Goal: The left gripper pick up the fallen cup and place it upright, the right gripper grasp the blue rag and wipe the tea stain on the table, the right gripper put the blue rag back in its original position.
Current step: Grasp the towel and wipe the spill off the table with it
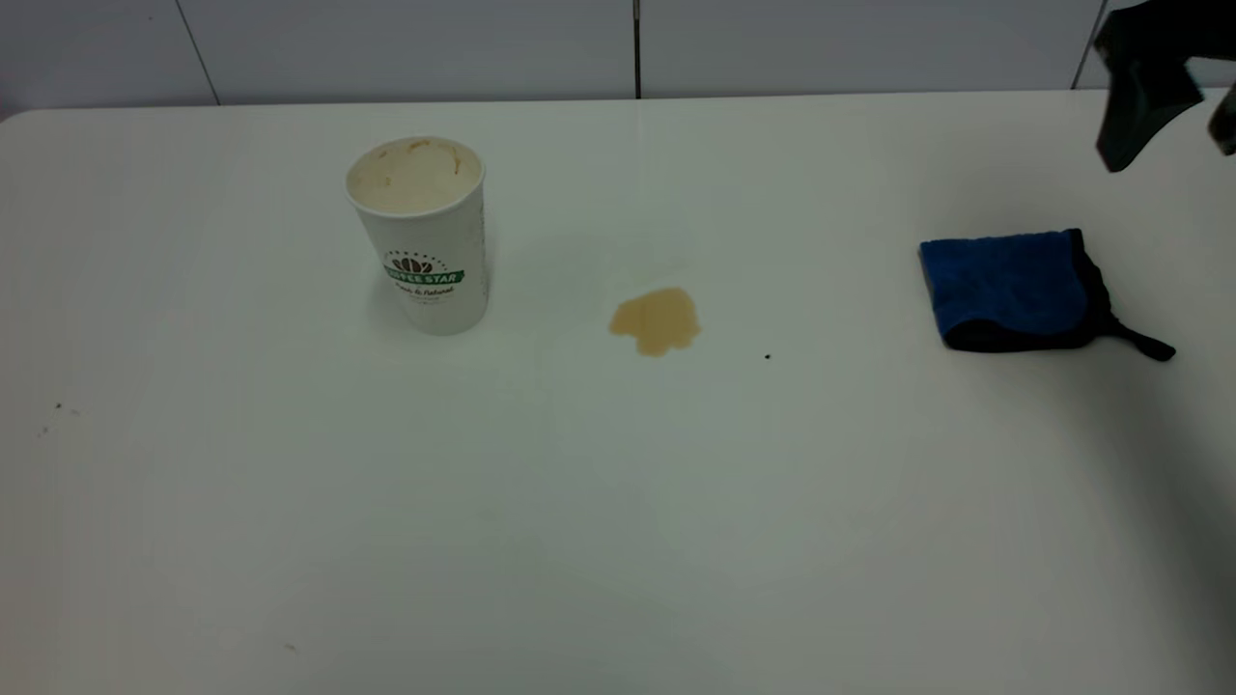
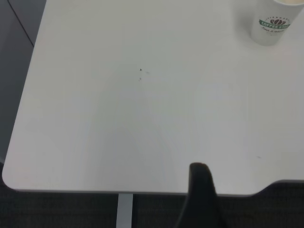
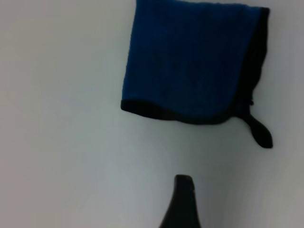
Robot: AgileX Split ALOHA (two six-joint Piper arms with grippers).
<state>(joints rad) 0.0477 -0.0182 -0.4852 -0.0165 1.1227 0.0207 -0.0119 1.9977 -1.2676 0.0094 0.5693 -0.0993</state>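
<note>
At about three o'clock on the tabletop (image 1: 618, 541), the blue rag (image 1: 1009, 288) lies flat and folded, its black loop tail trailing toward the four o'clock edge. The right end effector (image 1: 1164, 87) hangs above and beyond it, near one o'clock; only one dark finger shows clearly in either view, but it is spread. The rag looks soft, light and limp: it should bunch under a pinch rather than slide, so a top-down grip on the thick middle of the fold seems safer than catching the thin tail or the edging. The tea stain (image 1: 656, 320) sits near the centre, well apart from the rag. The cup (image 1: 421, 235) stands upright at about ten o'clock, so that step looks done. The left end effector (image 2: 203, 190) is off at the tabletop's edge, its state unclear.
</note>
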